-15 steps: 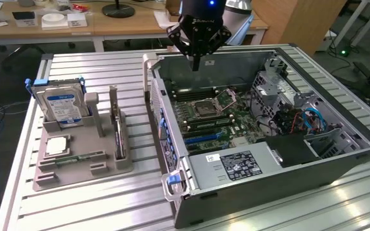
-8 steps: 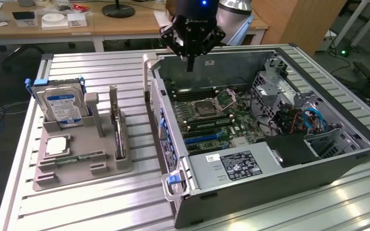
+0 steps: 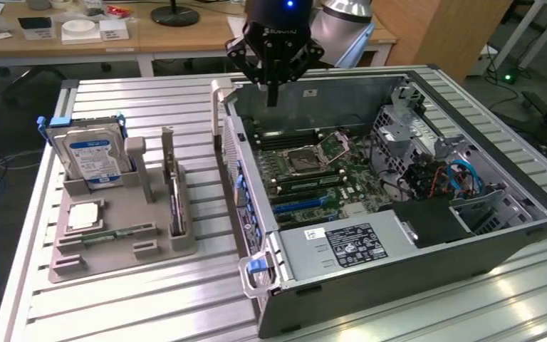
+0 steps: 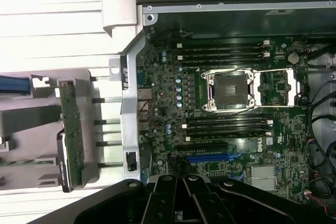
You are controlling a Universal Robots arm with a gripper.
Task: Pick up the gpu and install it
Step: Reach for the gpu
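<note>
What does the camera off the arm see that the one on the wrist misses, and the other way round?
Exterior view: the hard drive with its blue label, the labelled power box, blue cables and a desk behind.
Wrist view: a straight-down look at the board, with a small round silvery disc on it.
Both: the graphics card standing on edge in the grey holder, the empty processor socket, and the tool above the open case.

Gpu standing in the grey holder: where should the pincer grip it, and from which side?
Probably the exposed top edge of the gpu, near mid-length, coming down from above. It stands on edge in a slot of the grey holder, so its lower part is enclosed and its flat faces suit a pinch across them.
</note>
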